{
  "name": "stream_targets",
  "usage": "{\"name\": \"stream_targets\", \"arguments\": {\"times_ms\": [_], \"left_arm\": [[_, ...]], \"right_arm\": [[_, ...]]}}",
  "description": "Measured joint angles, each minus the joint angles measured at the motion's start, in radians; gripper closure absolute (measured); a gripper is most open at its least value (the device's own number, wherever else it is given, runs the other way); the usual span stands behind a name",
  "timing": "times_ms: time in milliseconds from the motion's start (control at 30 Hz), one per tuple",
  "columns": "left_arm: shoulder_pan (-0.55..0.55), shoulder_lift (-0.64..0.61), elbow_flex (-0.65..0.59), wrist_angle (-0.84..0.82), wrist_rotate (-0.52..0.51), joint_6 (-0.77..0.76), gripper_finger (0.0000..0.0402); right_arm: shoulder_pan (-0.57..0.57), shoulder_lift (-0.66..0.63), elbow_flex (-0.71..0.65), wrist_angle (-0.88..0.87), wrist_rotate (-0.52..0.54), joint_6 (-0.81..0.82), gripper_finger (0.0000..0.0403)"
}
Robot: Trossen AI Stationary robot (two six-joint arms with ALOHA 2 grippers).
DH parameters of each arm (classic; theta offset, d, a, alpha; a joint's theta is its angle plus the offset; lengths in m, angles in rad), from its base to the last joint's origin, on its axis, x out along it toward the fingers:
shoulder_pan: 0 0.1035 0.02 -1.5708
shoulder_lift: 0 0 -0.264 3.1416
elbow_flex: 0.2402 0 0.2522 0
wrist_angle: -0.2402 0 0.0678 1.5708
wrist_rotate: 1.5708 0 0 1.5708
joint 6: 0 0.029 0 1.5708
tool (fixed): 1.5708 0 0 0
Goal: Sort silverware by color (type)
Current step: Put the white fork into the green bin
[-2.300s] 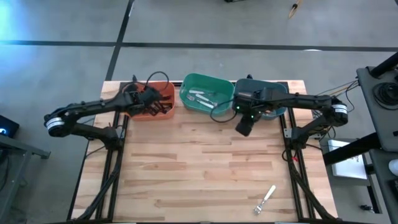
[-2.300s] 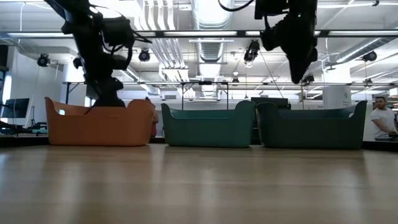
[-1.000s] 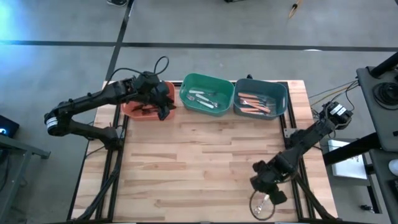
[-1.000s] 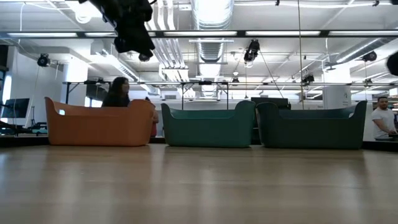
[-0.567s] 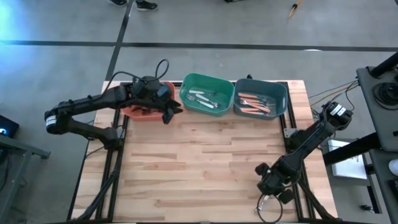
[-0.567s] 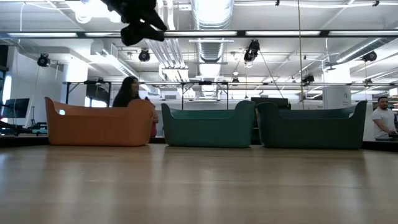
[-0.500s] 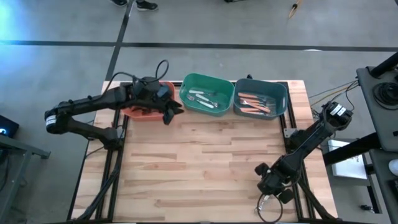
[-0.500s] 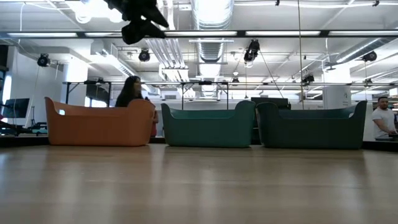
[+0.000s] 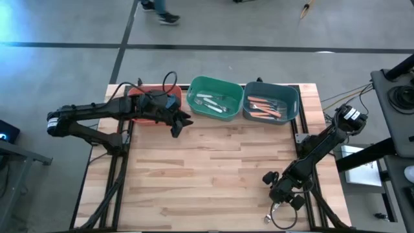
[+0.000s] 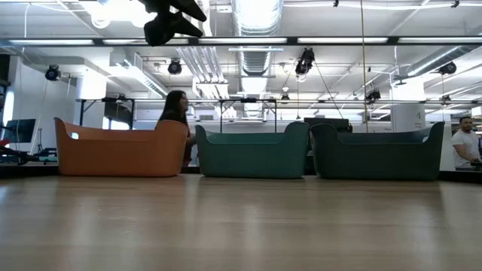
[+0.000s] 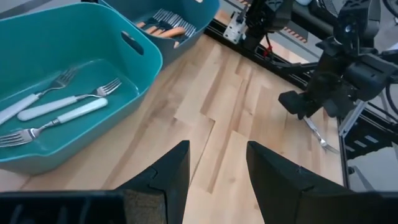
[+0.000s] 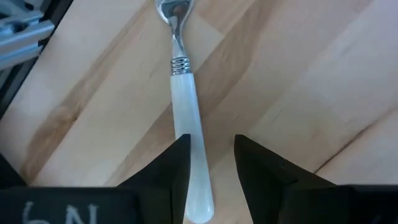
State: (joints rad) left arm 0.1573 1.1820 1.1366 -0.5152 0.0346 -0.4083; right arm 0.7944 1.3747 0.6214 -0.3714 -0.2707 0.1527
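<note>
Tabletop (image 12: 298,93) bears white-handled fork (image 12: 189,130) between right claw (image 12: 210,180) fingers.

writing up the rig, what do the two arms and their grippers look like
Both arms are dark, slim and jointed, each with a pale band at the shoulder end. A black cable loops above the left arm. The right arm has cables near its base. The left gripper and the right gripper each end in two black, wedge-shaped fingers. White lettering shows on the right gripper's body.
</note>
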Motion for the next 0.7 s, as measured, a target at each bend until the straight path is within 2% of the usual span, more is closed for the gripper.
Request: {"name": "stream_targets", "arguments": {"times_ms": [200, 500, 600, 700], "left_arm": [[-0.019, 0.0, 0.0, 0.0, -0.002, -0.031, 0.026], [-0.021, 0.0, 0.0, 0.0, -0.002, -0.05, 0.026], [-0.021, 0.0, 0.0, 0.0, -0.002, -0.05, 0.026], [-0.021, 0.0, 0.0, 0.001, -0.002, -0.054, 0.026]], "right_arm": [[0.023, 0.003, 0.01, 0.032, -0.093, 0.014, 0.0292], [0.114, 0.058, 0.018, 0.134, -0.095, 0.027, 0.0285], [0.146, 0.108, 0.023, 0.155, -0.055, -0.007, 0.0286], [0.167, 0.164, 0.031, 0.148, 0.041, -0.018, 0.0294]]}}
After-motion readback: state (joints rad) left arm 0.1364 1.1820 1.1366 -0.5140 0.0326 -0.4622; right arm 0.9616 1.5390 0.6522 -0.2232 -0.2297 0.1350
